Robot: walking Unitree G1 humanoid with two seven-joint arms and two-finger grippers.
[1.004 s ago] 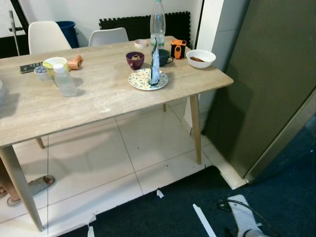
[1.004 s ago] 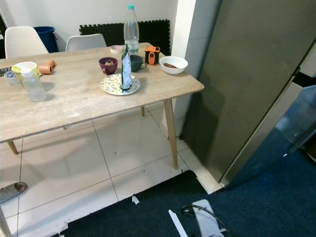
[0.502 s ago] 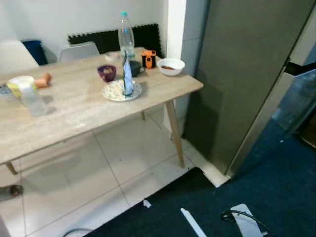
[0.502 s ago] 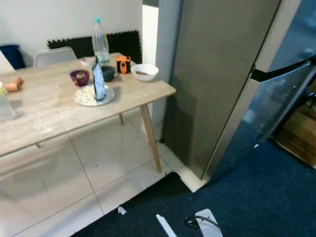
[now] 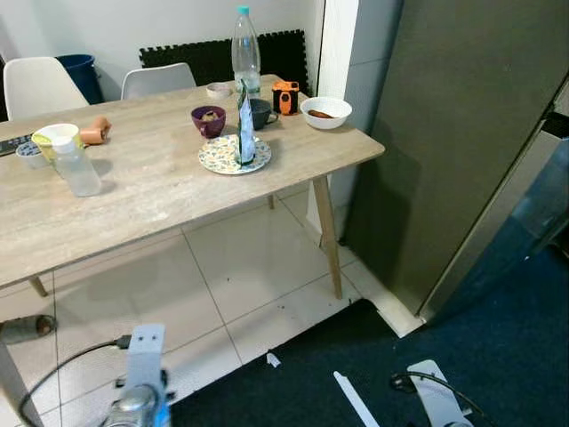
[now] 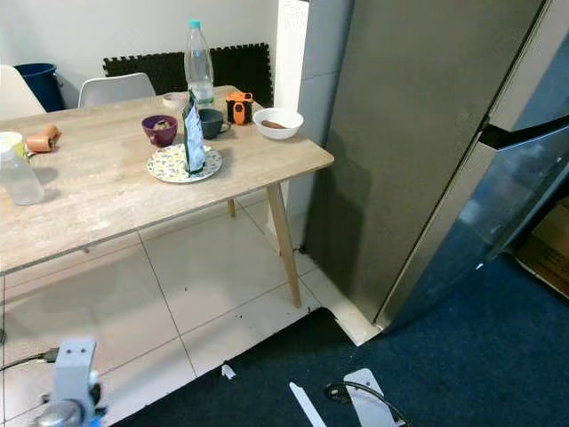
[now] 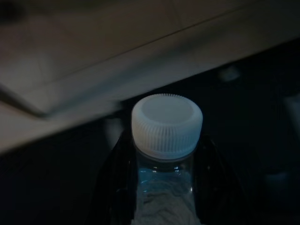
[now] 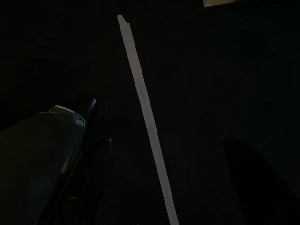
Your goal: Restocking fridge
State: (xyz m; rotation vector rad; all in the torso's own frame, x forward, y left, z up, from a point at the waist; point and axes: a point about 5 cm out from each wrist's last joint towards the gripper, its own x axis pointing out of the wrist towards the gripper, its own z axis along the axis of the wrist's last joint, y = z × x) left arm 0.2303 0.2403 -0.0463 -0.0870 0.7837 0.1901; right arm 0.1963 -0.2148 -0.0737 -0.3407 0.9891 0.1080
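Observation:
My left gripper (image 7: pixel 165 140) is shut on a clear plastic bottle with a white ribbed cap (image 7: pixel 167 123); its black fingers (image 7: pixel 115 173) clasp the neck from both sides. The left arm (image 5: pixel 138 396) shows low at the bottom left, over the tile floor. The grey fridge (image 5: pixel 462 133) stands to the right of the table, its glossy doors shut. My right gripper (image 8: pixel 168 164) hangs open above dark carpet, with the right wrist (image 5: pixel 436 400) low at the bottom right.
A wooden table (image 5: pixel 160 191) holds a tall water bottle (image 5: pixel 244 40), a plate with a pouch (image 5: pixel 236 153), bowls (image 5: pixel 325 111), a mug and a small bottle (image 5: pixel 76 166). Two chairs (image 5: pixel 40 84) stand behind. A white strip (image 5: pixel 354 400) lies on the carpet; a sandalled foot (image 5: pixel 22 327) is at left.
The camera has swung back toward the table after panning to the fridge. My left arm has come up into the bottom left of the eye views.

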